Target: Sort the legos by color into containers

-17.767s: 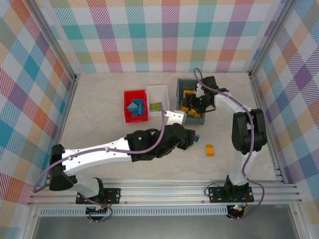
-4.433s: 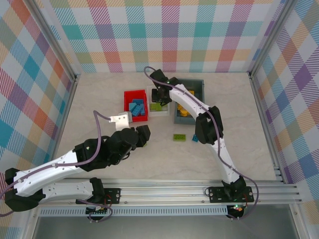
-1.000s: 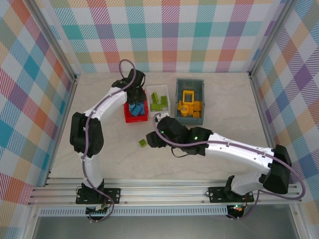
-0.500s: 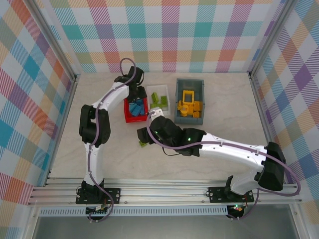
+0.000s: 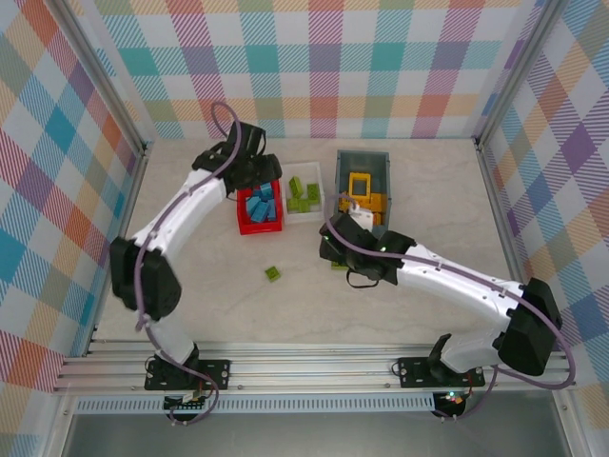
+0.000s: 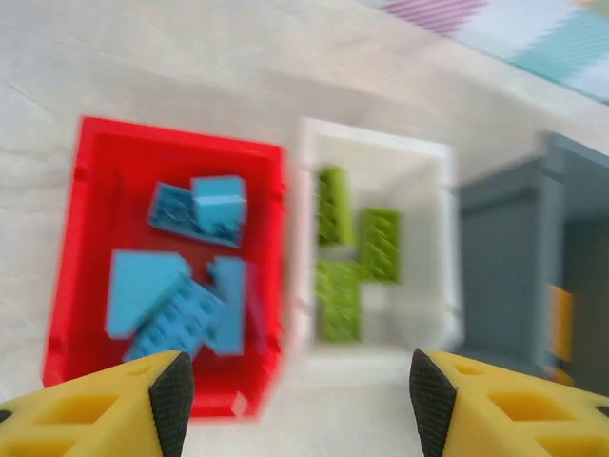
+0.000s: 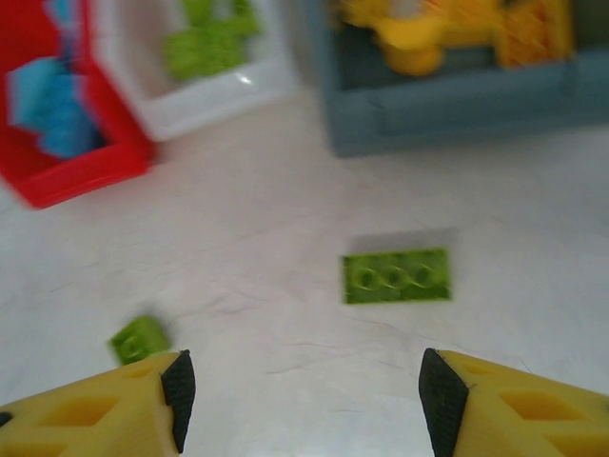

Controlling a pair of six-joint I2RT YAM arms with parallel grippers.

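Since half a second ago, the right arm (image 5: 447,281) has been swung to the right, away from the small green brick (image 5: 273,274). The right jaws are now held over the long green brick (image 7: 397,276).

The long brick is laid flat on the surface (image 5: 190,286), studs down. In the right wrist view its long side runs from left to right, across the gap between the jaws. It is seen ahead of the jaws, nearer the right finger, and is not touched. The right jaws are spread wide and nothing is held. The small brick (image 7: 140,338) is seen far to the left, just past the left finger.

Behind the long brick, the grey bin (image 7: 428,105) is filled with yellow legos (image 7: 447,29).

The left jaws are also spread wide, with nothing held. They are held above the near edge of the red bin (image 6: 181,133) and the white bin (image 6: 376,138). Blue legos (image 6: 181,295) are piled in the red bin. Green legos (image 6: 338,300) are laid in the white bin.
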